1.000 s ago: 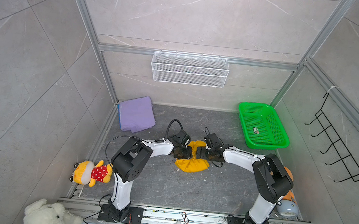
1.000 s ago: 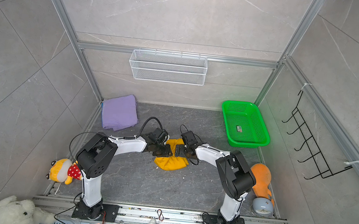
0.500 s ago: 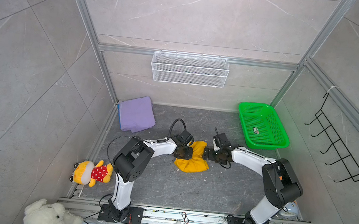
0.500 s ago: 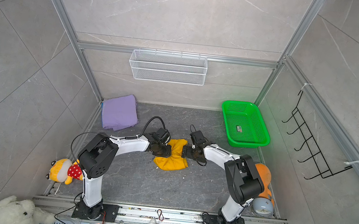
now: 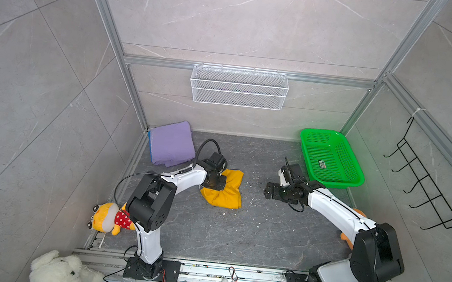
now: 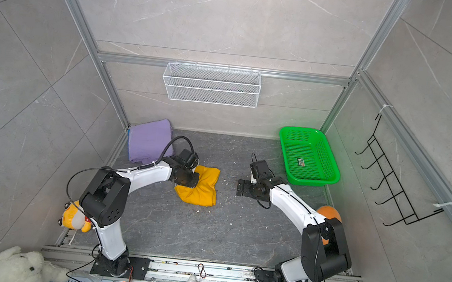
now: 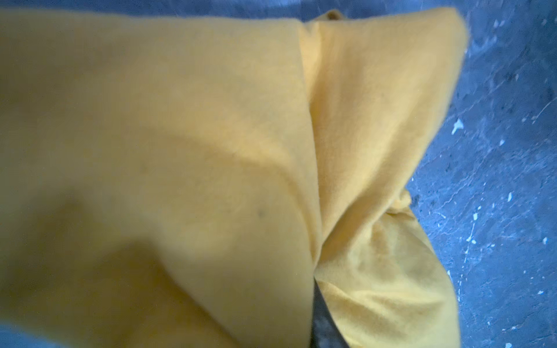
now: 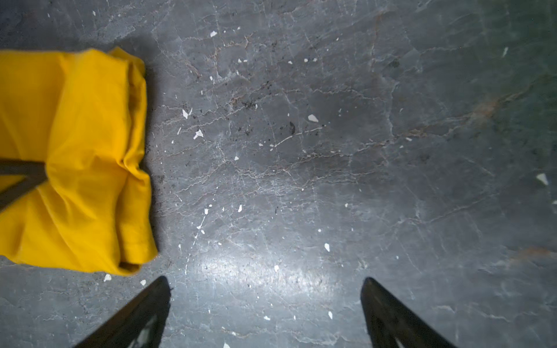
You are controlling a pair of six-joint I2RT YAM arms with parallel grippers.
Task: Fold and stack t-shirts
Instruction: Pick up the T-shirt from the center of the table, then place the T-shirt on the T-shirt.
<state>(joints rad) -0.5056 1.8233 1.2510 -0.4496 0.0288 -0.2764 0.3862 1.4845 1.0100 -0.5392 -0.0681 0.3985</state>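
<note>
Grey tabletop (image 5: 209, 231) in both top views bears the mustard-yellow t-shirt (image 5: 226, 194) left of centre, long axis back-to-front, left gripper (image 5: 219, 182) fingers pinching its edge; left wrist view, yellow folds; right wrist view, right gripper (image 8: 265, 279) fingers wide above stone.

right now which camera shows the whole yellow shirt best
A top view: the yellow shirt shows whole, save a corner under the left arm. The right wrist view cuts the shirt off at the frame; the left wrist view is mostly close-up cloth.

You see the mustard-yellow t-shirt (image 5: 225, 194) bunched and creased mid-floor; the lavender t-shirt (image 5: 171, 144) lies folded flat in the far corner.
</note>
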